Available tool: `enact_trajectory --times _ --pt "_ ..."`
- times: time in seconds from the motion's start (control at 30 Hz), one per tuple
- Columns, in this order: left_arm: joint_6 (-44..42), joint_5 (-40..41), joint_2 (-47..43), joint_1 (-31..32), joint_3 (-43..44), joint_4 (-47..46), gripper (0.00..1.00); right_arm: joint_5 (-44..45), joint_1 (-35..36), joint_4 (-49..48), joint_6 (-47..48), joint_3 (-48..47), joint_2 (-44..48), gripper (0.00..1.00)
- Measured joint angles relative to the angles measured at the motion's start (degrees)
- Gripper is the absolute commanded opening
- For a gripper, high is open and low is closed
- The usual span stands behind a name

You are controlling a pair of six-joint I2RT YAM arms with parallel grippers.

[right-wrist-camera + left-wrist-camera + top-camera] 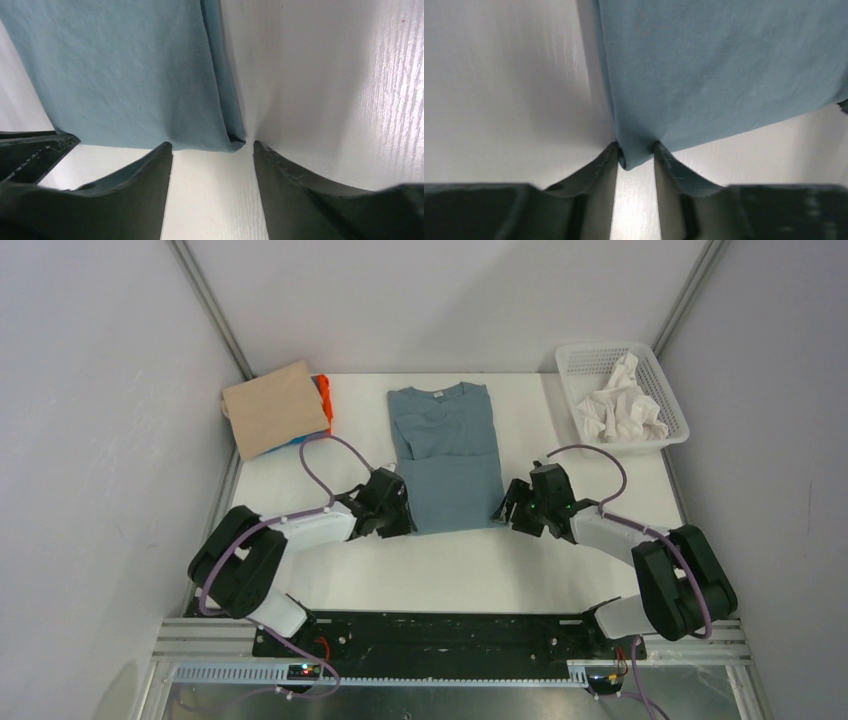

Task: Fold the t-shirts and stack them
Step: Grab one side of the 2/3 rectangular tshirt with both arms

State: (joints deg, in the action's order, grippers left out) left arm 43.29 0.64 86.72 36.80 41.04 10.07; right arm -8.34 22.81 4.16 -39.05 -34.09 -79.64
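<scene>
The slate blue-grey t-shirt point(446, 455) is laid folded lengthwise at mid-table, collar toward the far wall; its near-left corner is seen between the still open fingers of the left gripper point(636, 152); the right gripper point(212, 150) is spread astride the near-right corner (cloth between the fingers, neither touching); folded tan point(273, 408), orange and blue shirts are stacked far left.

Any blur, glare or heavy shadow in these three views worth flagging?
Top external: even light, sharp, soft shadows under the arms. Left wrist: fingers dark and soft-edged, table streaked with blur beside the blue-grey t-shirt. Right wrist: glare on the bare table, dark blurred fingers.
</scene>
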Motion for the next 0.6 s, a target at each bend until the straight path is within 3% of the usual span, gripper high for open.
enact_trajectory --times 0.17,0.27,0.4,0.43,0.5,0.6 --pt "1.0 -1.4 1.5 0.0 -0.1 -2.5 0.17 -0.2 0.1 -0.6 -0.3 0.2 -1.2 0.43" --pt "1.5 -1.9 2.4 0.0 -0.1 -4.0 0.02 -0.1 0.2 -0.8 -0.4 0.2 -1.8 0.36" --pt "1.8 -2.8 3.1 0.0 -0.1 -5.9 0.0 0.2 0.3 -1.5 -0.5 0.2 -2.7 0.21" --pt "1.7 -2.9 3.2 0.0 -0.1 -6.2 0.0 0.2 0.4 -1.6 -0.4 0.2 -2.8 0.1" --pt "1.7 -2.9 3.2 0.0 -0.3 -6.4 0.0 0.3 0.5 -1.8 -0.3 0.2 -3.1 0.0" --pt "1.7 -2.8 1.7 0.2 -2.1 -7.8 0.0 0.8 1.1 -1.8 -0.3 0.5 -3.0 0.0"
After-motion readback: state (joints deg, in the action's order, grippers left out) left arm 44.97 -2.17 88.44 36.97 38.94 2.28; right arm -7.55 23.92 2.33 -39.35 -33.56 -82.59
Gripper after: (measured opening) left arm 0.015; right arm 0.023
